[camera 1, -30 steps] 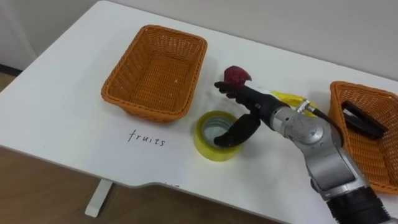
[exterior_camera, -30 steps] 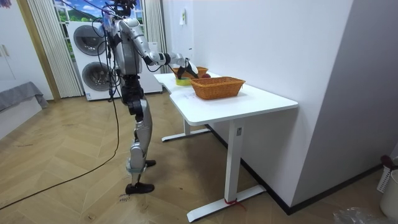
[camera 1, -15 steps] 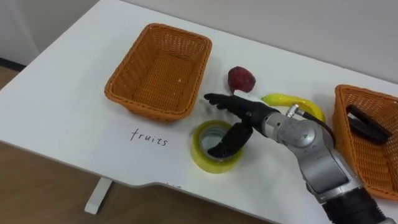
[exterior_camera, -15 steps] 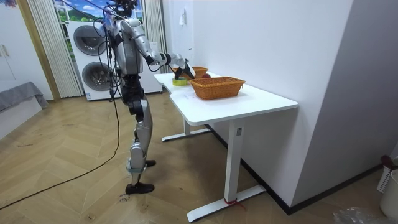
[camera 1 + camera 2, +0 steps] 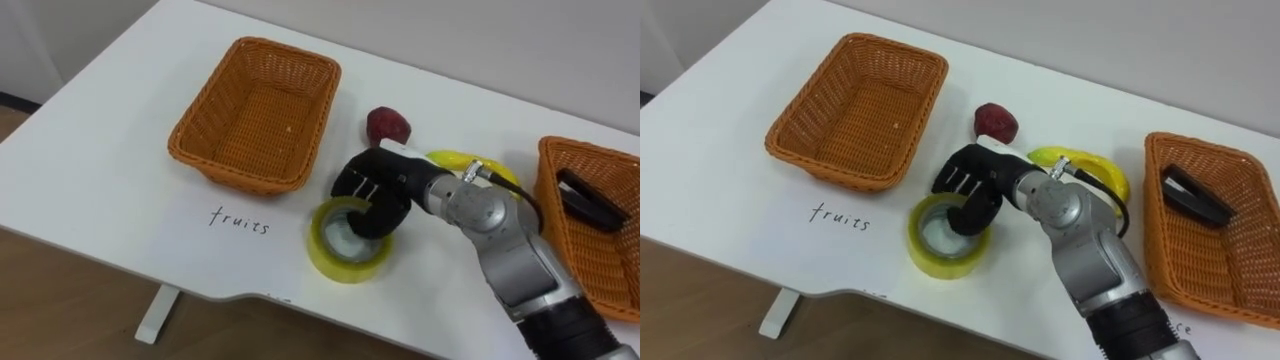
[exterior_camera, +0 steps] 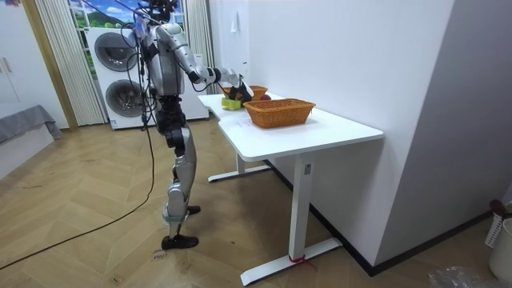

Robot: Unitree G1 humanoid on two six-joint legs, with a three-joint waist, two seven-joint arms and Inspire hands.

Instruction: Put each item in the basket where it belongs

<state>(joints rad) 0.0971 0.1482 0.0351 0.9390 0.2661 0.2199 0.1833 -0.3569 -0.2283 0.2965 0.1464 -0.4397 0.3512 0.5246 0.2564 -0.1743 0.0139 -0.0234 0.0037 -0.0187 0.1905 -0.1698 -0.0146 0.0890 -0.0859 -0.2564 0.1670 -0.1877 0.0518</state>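
Right hand closing on tape roll, beside handwritten "fruits".

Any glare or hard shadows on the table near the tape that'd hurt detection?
Left eye view: table evenly lit, no glare; soft shadows beside the fruit basket and under the right hand, which darkens the tape roll at its core. Right eye view: same. Room view: even light, no glare on the table.

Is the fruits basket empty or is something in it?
Empty: the fruits basket shows bare weave; red fruit and banana lie on the table outside it, right hand curled on the tape roll.
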